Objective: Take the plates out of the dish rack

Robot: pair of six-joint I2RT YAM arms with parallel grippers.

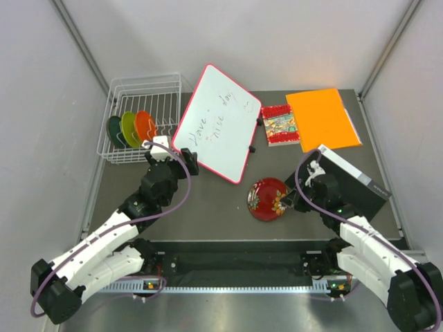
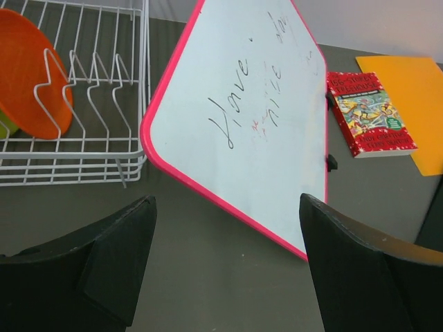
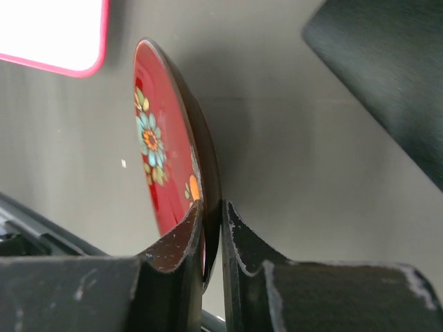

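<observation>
A: Dish rack (image 1: 142, 90), top view, far left: teal plate (image 1: 114, 131), green plate (image 1: 129, 128) and orange plate (image 1: 145, 126) upright inside; red plate (image 1: 268, 198) apart, over the counter (image 1: 208, 207).
B: Left wrist view?
A: Left hand (image 2: 225, 211) wide open, empty, before the whiteboard (image 2: 263, 104).
B: Right wrist view?
A: Right hand (image 3: 213, 228) clamped on red plate's rim; flower pattern shows.

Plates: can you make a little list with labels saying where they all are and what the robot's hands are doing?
In dish rack: orange plate, lime green plate, dark teal plate, upright
Out of rack: red plate
Right gripper: shut on red plate's rim
Left gripper: open, empty, near the rack
Plates to unload: three
</observation>
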